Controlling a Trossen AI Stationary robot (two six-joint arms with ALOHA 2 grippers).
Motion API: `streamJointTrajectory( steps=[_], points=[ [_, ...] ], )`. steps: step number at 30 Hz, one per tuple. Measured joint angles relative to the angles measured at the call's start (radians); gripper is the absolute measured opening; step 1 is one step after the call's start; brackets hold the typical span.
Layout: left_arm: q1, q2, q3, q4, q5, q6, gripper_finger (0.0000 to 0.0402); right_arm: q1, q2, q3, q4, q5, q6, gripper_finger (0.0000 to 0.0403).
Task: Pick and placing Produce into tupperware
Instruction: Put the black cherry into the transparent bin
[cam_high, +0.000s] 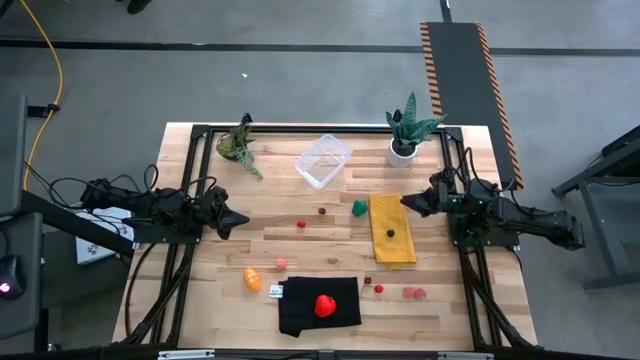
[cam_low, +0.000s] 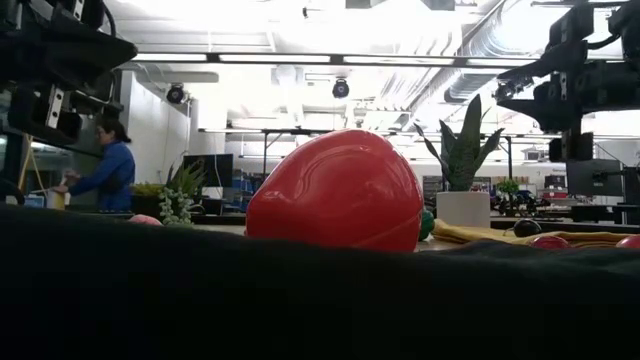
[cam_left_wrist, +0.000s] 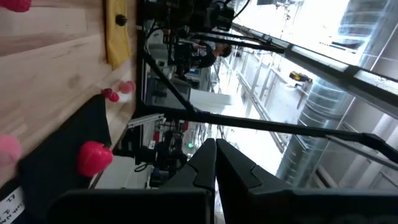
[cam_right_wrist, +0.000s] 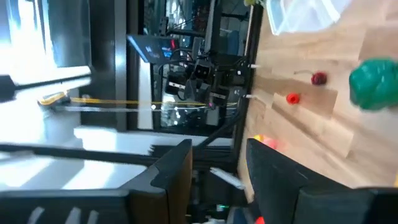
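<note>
1. Low view: the black cloth (cam_low: 300, 300) fills the whole foreground, so most of the tabletop is hidden behind it.
2. The red strawberry (cam_low: 335, 190) blocks nearly all of the green piece (cam_low: 427, 224).
3. Right wrist view: the tupperware (cam_right_wrist: 305, 14) is cut off at the edge.
4. The tiny berries (cam_high: 322, 211) are too small to identify.

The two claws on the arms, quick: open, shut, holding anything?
Left gripper: shut, holding nothing, at the table's left side.
Right gripper: open, holding nothing, by the yellow cloth.
</note>
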Motion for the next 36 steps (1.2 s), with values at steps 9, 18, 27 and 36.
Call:
streamJointTrajectory(
  steps=[9, 18, 27, 36],
  points=[
    [0.0, 0.001, 0.0, -0.016, -0.001, 0.04, 0.0001, 0.0, 0.017, 0.0, -0.003, 0.024, -0.028, 0.0142],
    [0.0, 0.001, 0.0, -0.013, -0.017, 0.369, 0.0001, 0.0, 0.016, 0.0, 0.073, 0.178, -0.421, 0.0142],
    [0.0, 0.001, 0.0, 0.01, -0.198, 0.468, 0.0001, 0.0, 0.015, 0.0, 0.513, 0.365, -0.579, 0.0142],
    [0.0, 0.001, 0.0, 0.019, -0.302, 0.562, 0.0001, 0.002, 0.036, 0.163, 0.695, 0.398, -0.918, 0.0142]
  ],
)
